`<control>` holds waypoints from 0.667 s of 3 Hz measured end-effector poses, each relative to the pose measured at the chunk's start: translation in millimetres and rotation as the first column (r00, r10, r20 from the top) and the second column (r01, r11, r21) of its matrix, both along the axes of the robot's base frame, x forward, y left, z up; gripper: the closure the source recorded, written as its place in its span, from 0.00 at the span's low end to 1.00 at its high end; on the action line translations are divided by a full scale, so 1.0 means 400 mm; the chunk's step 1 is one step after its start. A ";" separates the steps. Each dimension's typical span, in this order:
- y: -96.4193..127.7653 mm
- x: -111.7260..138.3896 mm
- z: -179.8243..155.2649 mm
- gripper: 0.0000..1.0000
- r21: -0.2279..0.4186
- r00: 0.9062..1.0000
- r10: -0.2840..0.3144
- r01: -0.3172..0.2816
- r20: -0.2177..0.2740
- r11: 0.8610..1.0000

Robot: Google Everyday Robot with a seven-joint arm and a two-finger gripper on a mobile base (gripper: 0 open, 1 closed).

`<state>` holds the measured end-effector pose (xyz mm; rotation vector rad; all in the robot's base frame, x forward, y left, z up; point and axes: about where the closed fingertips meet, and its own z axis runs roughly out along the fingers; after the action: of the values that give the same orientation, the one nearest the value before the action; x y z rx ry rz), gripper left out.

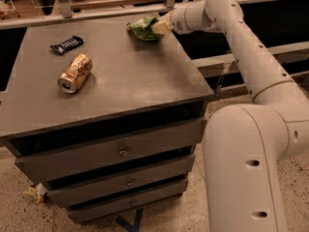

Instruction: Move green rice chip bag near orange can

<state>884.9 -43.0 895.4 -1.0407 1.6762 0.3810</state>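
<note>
The green rice chip bag (143, 29) is crinkled and sits at the far right of the grey cabinet top (125, 76). My gripper (158, 27) reaches in from the right and is shut on the bag's right end. The orange can (75, 73) lies on its side at the left middle of the top, silver end toward the front, well apart from the bag.
A dark flat candy bar wrapper (66, 44) lies at the far left, behind the can. The cabinet has three drawers (120, 151) below. My white arm (251, 57) arches over the right edge. Rails (96, 14) run behind the cabinet.
</note>
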 end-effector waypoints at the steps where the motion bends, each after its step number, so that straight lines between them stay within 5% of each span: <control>1: -0.037 -0.044 0.051 1.00 0.023 1.000 -0.005 0.006 -0.021 1.000; 2: -0.064 -0.105 0.105 1.00 0.032 0.999 0.003 -0.002 -0.051 0.999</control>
<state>842.8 -68.6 937.5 -1.0174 1.7089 0.4375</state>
